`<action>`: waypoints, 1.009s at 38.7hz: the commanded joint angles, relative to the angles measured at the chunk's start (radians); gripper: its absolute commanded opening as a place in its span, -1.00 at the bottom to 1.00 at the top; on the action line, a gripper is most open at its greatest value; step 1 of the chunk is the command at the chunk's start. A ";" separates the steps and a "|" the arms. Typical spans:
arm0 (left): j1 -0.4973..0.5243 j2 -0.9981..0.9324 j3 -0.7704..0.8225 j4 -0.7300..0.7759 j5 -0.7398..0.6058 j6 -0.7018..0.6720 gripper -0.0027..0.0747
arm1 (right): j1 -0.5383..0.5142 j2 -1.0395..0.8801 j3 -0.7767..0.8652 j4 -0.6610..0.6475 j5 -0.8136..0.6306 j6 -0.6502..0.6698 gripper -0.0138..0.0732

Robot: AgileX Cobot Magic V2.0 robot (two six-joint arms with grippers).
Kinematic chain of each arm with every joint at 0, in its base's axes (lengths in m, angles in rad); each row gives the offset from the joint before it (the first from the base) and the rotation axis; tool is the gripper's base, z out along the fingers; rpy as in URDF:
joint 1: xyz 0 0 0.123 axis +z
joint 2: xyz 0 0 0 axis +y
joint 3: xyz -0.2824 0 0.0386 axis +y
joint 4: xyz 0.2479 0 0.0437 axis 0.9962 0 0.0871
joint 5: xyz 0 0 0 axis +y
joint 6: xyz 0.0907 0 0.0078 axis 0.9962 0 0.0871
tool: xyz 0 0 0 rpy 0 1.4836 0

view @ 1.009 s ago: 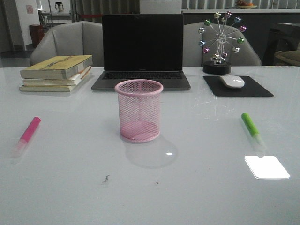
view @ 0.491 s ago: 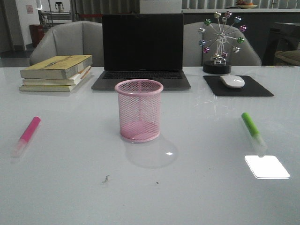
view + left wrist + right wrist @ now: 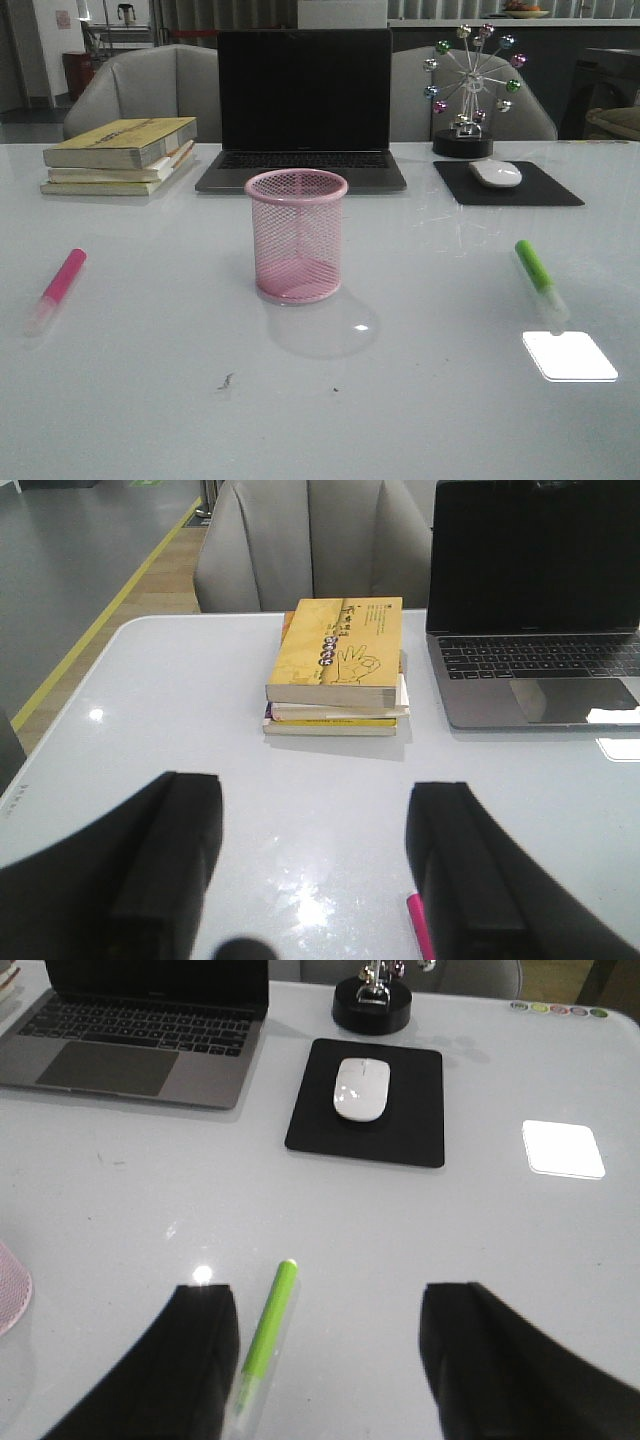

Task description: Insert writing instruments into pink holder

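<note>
Right now both markers lie flat on the glossy white table (image 3: 400, 420), well apart from the round pink wire-mesh holder (image 3: 297, 235) that stands upright and empty between them, in front of the open dark laptop (image 3: 304, 105). The bright pink highlighter marker (image 3: 57, 289) lies on the robot's left, the lime green highlighter marker (image 3: 538, 277) on its right, each with its whitish cap end pointing toward the near edge.

Neither arm shows in the front view. In the wrist views the left hand (image 3: 315, 870) hangs above the table with its fingers spread apart and nothing between them, and only the tip of the pink marker peeks beside one finger. The right hand (image 3: 325, 1360) is likewise spread wide and empty, with the green marker lying close to one finger rather than centred in the gap.

The risks come mostly from that offset. A hand that closes off-centre would probably nudge a round marker and send it rolling on the slick surface, perhaps toward the stack of yellow paperback books (image 3: 122, 155) or the white computer mouse (image 3: 495, 173) on its black pad (image 3: 555, 190). A pinch on the smooth cap end could slip. The light mesh holder looks easy to tip if a marker catches its rim, and both arms arriving there together could collide.
</note>
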 commanded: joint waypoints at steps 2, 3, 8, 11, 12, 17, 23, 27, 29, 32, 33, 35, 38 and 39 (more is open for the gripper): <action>-0.001 -0.007 -0.036 -0.011 -0.104 -0.008 0.28 | -0.001 0.033 -0.039 0.010 -0.081 0.001 0.53; -0.001 -0.007 -0.036 -0.011 -0.104 -0.008 0.28 | -0.001 0.045 -0.039 0.015 -0.084 0.001 0.53; -0.001 -0.007 -0.036 -0.011 -0.098 -0.008 0.28 | 0.000 0.123 -0.095 0.071 0.014 0.001 0.53; -0.001 -0.007 -0.036 -0.018 -0.094 -0.008 0.28 | 0.000 0.180 -0.154 0.074 0.081 0.001 0.53; -0.001 -0.007 -0.036 -0.021 -0.092 -0.008 0.28 | 0.000 0.204 -0.175 0.074 0.103 0.001 0.53; -0.001 -0.007 -0.036 -0.027 -0.092 -0.008 0.28 | 0.000 0.334 -0.291 0.074 0.213 0.001 0.53; -0.001 -0.007 -0.036 -0.027 -0.092 -0.008 0.28 | 0.000 0.478 -0.411 0.074 0.329 0.001 0.53; -0.001 -0.007 -0.036 -0.027 -0.092 -0.008 0.28 | 0.000 0.573 -0.481 0.076 0.373 0.001 0.53; -0.001 -0.007 -0.036 -0.027 -0.092 -0.008 0.28 | 0.000 0.620 -0.512 0.083 0.392 0.001 0.53; -0.001 -0.007 -0.036 -0.027 -0.092 -0.008 0.28 | 0.000 0.676 -0.553 0.097 0.420 0.001 0.53; -0.001 -0.007 -0.036 -0.027 -0.092 -0.008 0.28 | 0.000 0.692 -0.567 0.097 0.432 0.001 0.53; -0.001 -0.007 -0.036 -0.027 -0.092 -0.008 0.28 | 0.000 0.728 -0.591 0.107 0.448 -0.003 0.53; -0.001 -0.007 -0.036 -0.027 -0.090 -0.008 0.28 | 0.000 0.774 -0.618 0.120 0.465 -0.015 0.53; -0.001 -0.007 -0.036 -0.027 -0.088 -0.008 0.28 | 0.000 0.791 -0.627 0.127 0.467 -0.019 0.53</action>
